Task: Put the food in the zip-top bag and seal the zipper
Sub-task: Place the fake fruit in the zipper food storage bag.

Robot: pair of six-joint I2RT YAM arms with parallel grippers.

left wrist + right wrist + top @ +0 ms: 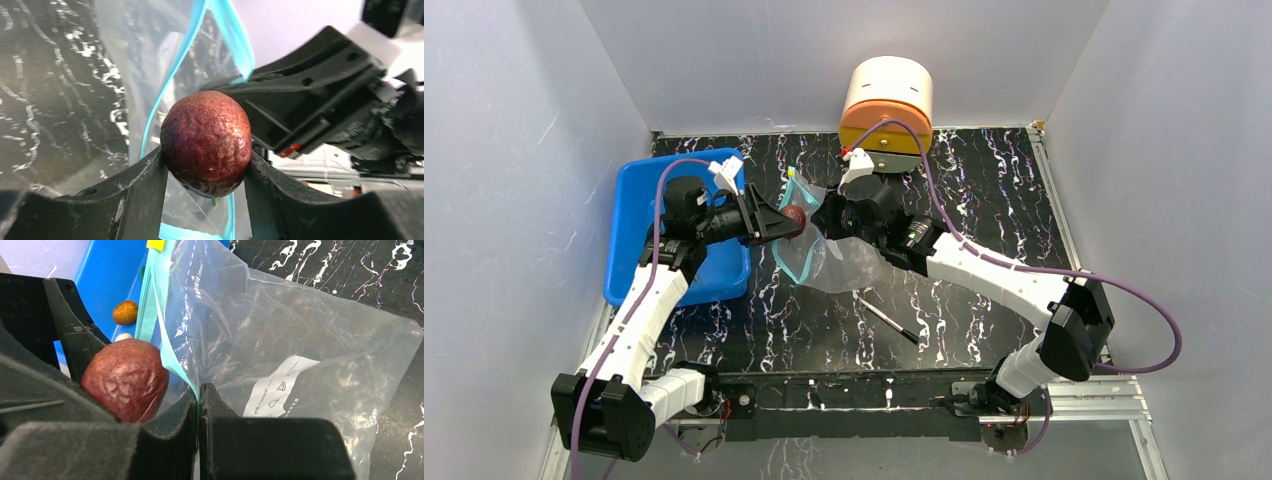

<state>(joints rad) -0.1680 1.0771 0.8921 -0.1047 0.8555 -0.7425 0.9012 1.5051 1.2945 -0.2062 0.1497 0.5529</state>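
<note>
My left gripper [792, 222] is shut on a reddish-brown round toy food piece [206, 140] and holds it at the open mouth of the clear zip-top bag [839, 262]. My right gripper [199, 390] is shut on the bag's teal zipper strip [152, 295], holding one lip of the mouth up. The ball [126, 378] sits just left of that lip. The bag body [300, 335] with its white label [277, 387] hangs above the black marbled table. An orange lump [125, 312] lies in the blue tray [107, 280].
The blue tray [634, 210] is at the left under my left arm. A thin white pen with a black end [887, 320] lies in front of the bag. A round orange and cream container [887, 105] stands at the back. White walls enclose the table.
</note>
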